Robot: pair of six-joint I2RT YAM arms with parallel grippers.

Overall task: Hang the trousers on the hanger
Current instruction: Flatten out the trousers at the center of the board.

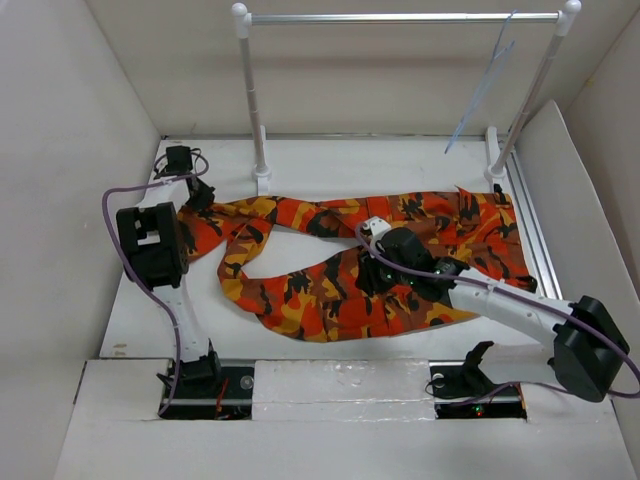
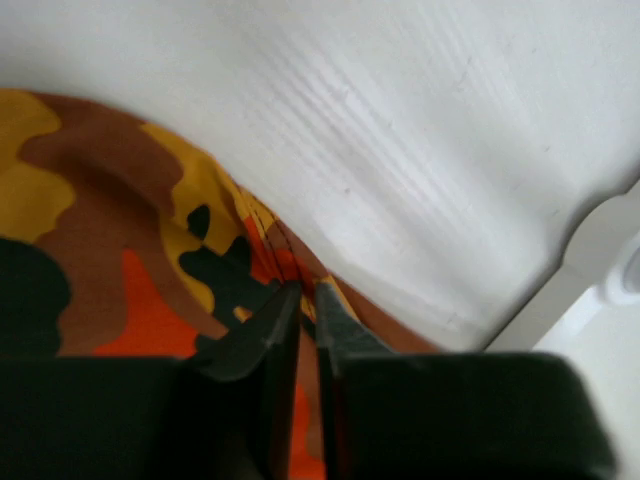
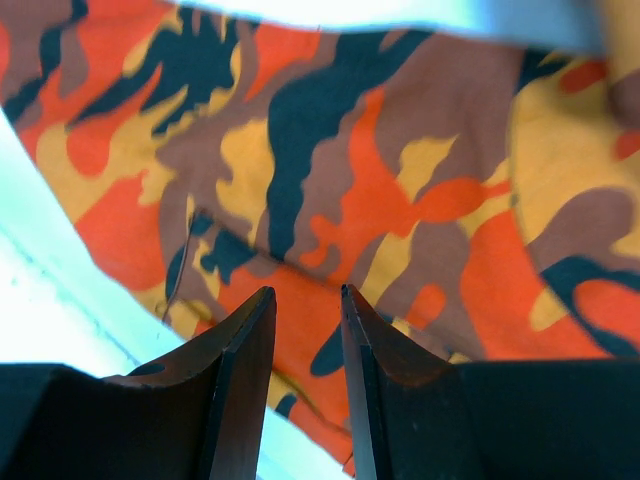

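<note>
One pair of trousers (image 1: 300, 295) is spread flat on the white worktop (image 1: 350, 160). The waist end is laid toward the right side and the two legs are stretched toward the left. The upper leg runs almost straight, and the lower one is curved round in a loop near the front.

One hanger (image 1: 480, 90), thin and pale blue, is hung at a slant from the right end of the silver crossbar of a single rack (image 1: 400, 17). It is well apart from the trousers and nothing is carried on it. The rack is held up by two white posts footed at the far edge of the worktop, just behind the cloth.

Two arms are seen, each trailed by one purple cable. The left arm (image 1: 150, 245) is reached out to the far left end of the upper leg. In the left wrist view, the left jaws are pressed almost together on the edge of the cloth, with a strip of orange caught between them. The right arm (image 1: 510, 310) is laid across the middle of the trousers and part of the seat is covered by it. The right jaws are held a little apart just above the fabric, and nothing is gripped between them.

One metal rail (image 1: 530, 230) is run along the right edge, beside the waist end.
</note>
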